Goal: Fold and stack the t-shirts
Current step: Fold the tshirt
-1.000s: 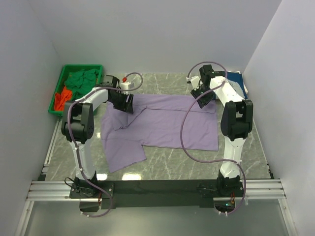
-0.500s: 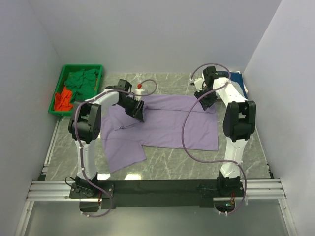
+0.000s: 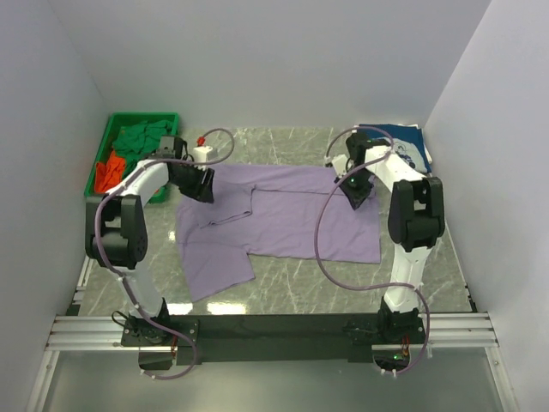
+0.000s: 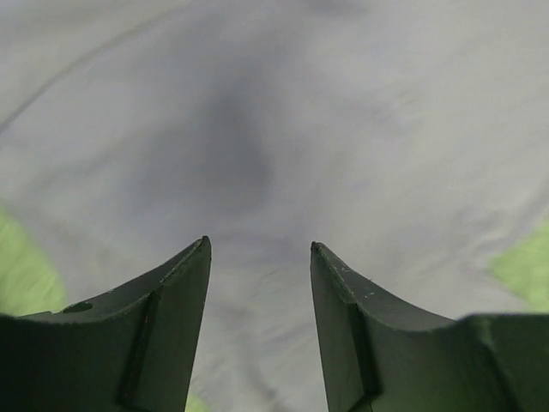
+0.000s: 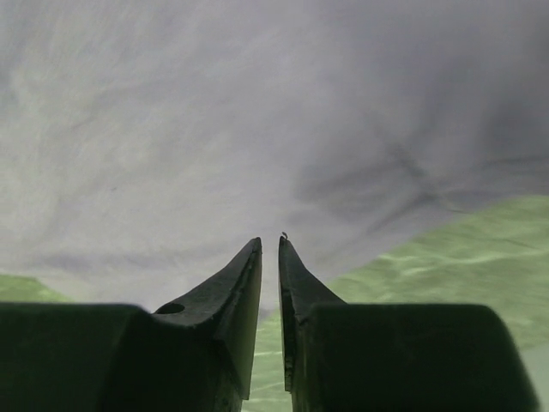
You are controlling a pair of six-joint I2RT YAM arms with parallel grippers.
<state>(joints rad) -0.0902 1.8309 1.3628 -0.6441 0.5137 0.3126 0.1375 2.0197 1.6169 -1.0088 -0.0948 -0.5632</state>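
Observation:
The lavender-purple t-shirt [image 3: 292, 219] lies partly folded on the marble table, one sleeve reaching toward the near left. My left gripper [image 3: 201, 186] is open and empty, low over the shirt's far-left corner; the left wrist view shows its jaws [image 4: 259, 245] apart above the lavender cloth [image 4: 257, 129]. My right gripper [image 3: 356, 196] hovers at the shirt's far-right part; in the right wrist view its jaws [image 5: 269, 239] are almost closed with nothing between them, above the cloth [image 5: 214, 129]. The navy printed t-shirt [image 3: 410, 142] lies at the far right. Green [image 3: 141, 137] and orange-red [image 3: 107, 172] tees lie in the bin.
A green plastic bin [image 3: 101, 159] stands at the far left by the wall. White walls close in the table on the left, back and right. Bare marble table [image 3: 343, 287] shows in front of the shirt. Cables loop off both arms.
My left gripper swung back left from the shirt's folded-in sleeve to its far-left corner. My right gripper moved slightly nearer, onto the shirt's right part. The shirt lies the same.

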